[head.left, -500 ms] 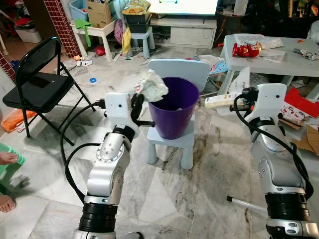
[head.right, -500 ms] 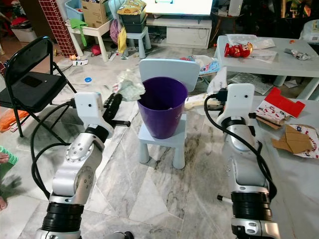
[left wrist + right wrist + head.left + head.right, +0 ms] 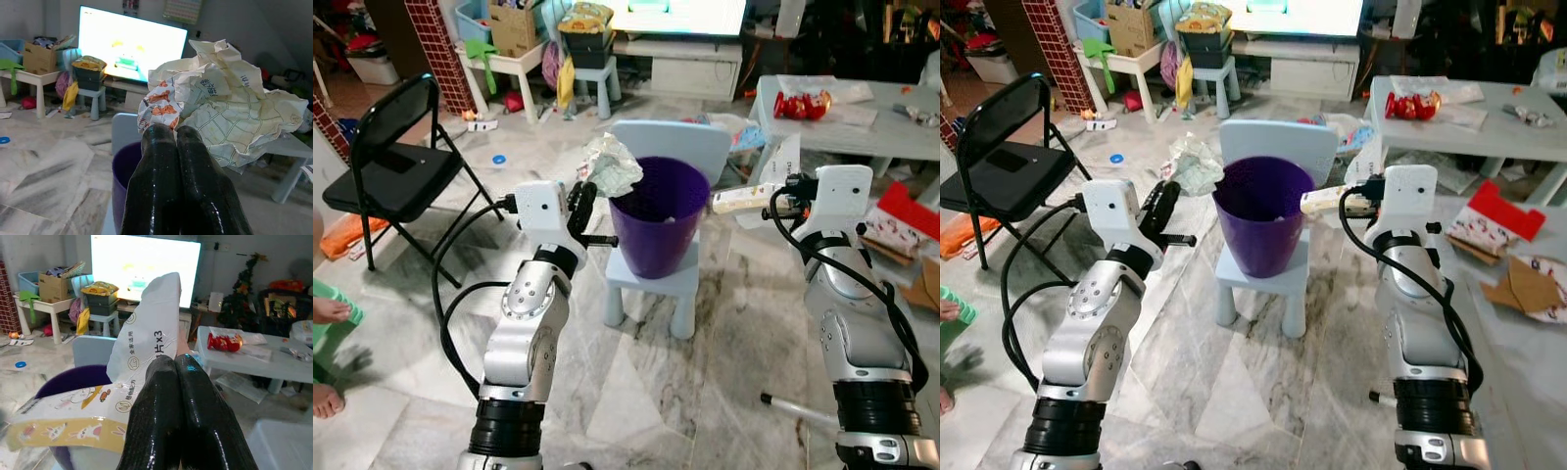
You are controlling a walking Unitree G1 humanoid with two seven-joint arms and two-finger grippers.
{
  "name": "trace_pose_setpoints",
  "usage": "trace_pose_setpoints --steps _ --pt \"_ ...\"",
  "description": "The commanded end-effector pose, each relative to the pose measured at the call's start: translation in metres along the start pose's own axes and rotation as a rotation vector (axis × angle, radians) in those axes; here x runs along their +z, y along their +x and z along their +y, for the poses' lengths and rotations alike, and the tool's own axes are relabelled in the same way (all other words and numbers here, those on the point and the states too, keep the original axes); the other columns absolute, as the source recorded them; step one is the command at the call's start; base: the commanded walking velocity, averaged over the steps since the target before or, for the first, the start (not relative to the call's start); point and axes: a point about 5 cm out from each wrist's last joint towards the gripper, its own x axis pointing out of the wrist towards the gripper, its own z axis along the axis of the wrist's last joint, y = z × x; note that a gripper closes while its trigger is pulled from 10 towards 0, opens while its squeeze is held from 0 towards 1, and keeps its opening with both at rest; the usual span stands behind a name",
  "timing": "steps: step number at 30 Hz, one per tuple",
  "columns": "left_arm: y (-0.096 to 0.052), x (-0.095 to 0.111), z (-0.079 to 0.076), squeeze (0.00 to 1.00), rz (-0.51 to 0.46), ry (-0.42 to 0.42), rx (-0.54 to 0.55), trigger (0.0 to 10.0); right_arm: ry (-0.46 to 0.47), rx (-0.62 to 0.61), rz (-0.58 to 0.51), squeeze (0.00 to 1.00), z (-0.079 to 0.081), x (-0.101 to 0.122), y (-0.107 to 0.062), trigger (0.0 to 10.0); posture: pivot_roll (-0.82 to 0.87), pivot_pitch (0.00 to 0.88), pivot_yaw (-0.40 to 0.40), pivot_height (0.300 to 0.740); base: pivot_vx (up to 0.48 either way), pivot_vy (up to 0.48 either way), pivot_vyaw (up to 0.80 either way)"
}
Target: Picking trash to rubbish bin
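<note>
Crumpled paper [image 3: 612, 164], clenched in the left gripper [image 3: 584, 196], is held just beside the purple bin's [image 3: 656, 220] left rim; the flat wrapper [image 3: 742, 199], clamped by the right gripper [image 3: 781, 201], lies lengthwise toward the right rim.

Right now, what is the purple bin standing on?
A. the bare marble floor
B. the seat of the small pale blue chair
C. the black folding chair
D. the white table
B. The purple bin stands on the seat of the small pale blue chair, whose backrest rises behind it; the left gripper holds crumpled paper by the rim.
</note>
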Motion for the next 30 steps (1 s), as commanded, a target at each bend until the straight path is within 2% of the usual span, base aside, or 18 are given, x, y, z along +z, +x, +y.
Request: trace_pose_setpoints --steps 1,21,30 --pt "0.002 0.0044 -0.0008 0.0 -0.014 0.005 -0.006 0.0 -0.002 0.002 -0.019 0.0 -0.0024 0.006 0.0001 10.0 0.0 0.077 -0.027 0.74 0.424 0.0 0.0" --pt "0.0023 0.002 -0.0034 0.0 -0.007 0.001 -0.014 0.0 -0.011 0.027 -0.022 0.0 0.0005 0.0065 -0.0009 10.0 -0.01 0.079 -0.029 0.74 0.422 0.0 0.0" --pt "0.0032 0.0014 -0.003 0.0 -0.006 0.004 -0.012 0.0 -0.007 0.031 -0.026 0.0 0.001 0.0073 0.0006 10.0 0.0 0.071 -0.034 0.74 0.4 0.0 0.38"
